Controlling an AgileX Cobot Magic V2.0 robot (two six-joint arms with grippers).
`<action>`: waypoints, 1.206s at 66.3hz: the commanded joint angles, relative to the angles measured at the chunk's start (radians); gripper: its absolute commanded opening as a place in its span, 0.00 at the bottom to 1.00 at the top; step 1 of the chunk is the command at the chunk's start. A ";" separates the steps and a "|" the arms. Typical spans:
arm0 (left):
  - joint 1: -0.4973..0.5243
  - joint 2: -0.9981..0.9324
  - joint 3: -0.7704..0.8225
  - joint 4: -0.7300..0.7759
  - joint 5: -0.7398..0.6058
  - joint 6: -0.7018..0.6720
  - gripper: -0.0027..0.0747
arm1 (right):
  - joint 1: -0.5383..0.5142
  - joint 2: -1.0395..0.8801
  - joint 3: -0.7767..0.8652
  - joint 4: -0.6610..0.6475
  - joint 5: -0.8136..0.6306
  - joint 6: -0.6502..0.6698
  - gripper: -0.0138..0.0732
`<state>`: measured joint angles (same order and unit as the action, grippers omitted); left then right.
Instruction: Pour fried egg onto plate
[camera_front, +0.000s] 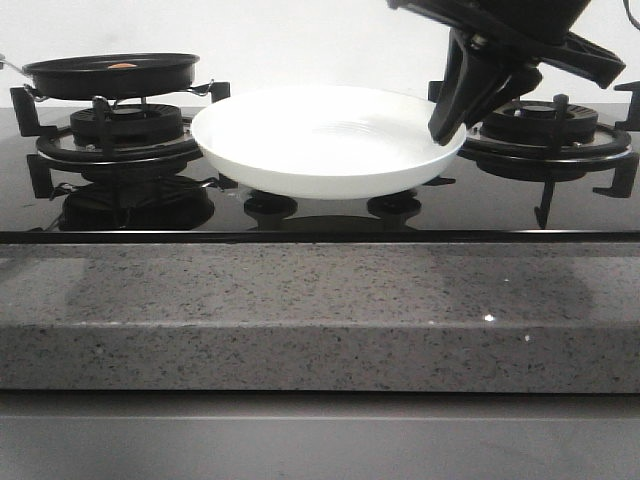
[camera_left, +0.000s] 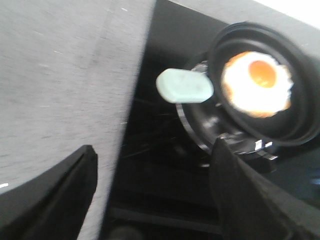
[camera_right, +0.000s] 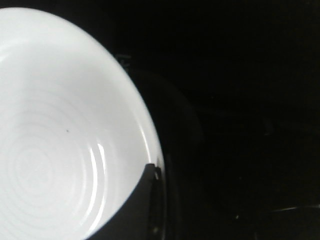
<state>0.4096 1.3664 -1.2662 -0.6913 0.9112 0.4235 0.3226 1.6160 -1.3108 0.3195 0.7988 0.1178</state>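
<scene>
- Egg (camera_left: 257, 83) lying yolk-up in the black pan (camera_front: 111, 74), on the left burner (camera_front: 120, 127).
- Plate (camera_front: 327, 140) held up, tilted, between the two burners, nothing in it.
- Left gripper (camera_left: 155, 192) spread wide, holding nothing, near the pan's pale handle (camera_left: 184, 86).
- Right gripper (camera_front: 462, 118) down at the plate's right rim, one finger (camera_right: 131, 207) inside the rim; closed on it.

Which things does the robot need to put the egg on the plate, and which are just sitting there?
Needed:
- fried egg, lying in the pan
- black frying pan, on the left burner
- plate, empty, in the middle
- left gripper, open
- right gripper, at the plate's rim

Just there:
- right burner
- grey stone counter
</scene>
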 joint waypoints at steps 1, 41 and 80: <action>0.041 0.036 -0.044 -0.221 0.024 0.092 0.65 | 0.000 -0.034 -0.022 0.002 -0.033 -0.005 0.03; 0.056 0.375 -0.054 -0.751 0.188 0.173 0.65 | 0.000 -0.034 -0.022 0.002 -0.033 -0.005 0.03; -0.018 0.441 -0.159 -0.751 0.224 0.173 0.65 | 0.000 -0.034 -0.022 0.002 -0.033 -0.005 0.03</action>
<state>0.3963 1.8518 -1.3892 -1.3766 1.1057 0.5920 0.3226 1.6160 -1.3108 0.3216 0.7988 0.1178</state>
